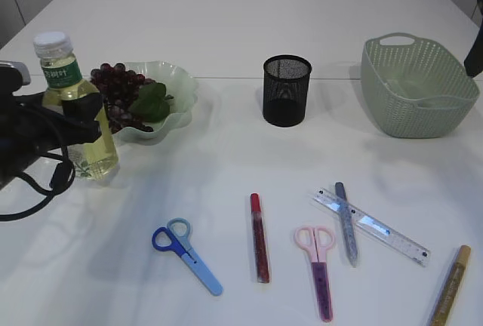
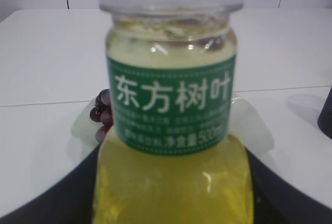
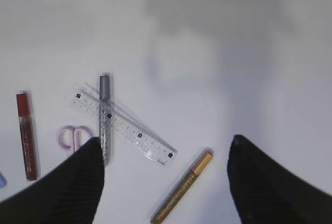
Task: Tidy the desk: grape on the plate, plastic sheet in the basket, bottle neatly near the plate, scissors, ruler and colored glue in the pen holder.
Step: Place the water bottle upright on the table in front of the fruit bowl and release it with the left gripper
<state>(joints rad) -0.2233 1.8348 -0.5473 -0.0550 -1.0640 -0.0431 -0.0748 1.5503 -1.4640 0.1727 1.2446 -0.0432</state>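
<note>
Above white table point(image 1: 226, 32), bottle point(image 1: 75, 107) is held near plate point(image 1: 177, 88).

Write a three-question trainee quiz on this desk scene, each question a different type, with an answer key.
1. True or false: the grapes already lie on the plate.
2. Multiple choice: what does the left gripper have between its jaws? A) the blue scissors B) the bottle C) the ruler
3. Fill in: the silver glue stick lies crossing the ____.

Key:
1. True; the bunch sits in the plate beside the bottle.
2. B; both jaws flank the bottle's yellow body in the left wrist view.
3. Ruler; it crosses the clear ruler, beside the pink scissors.
</note>
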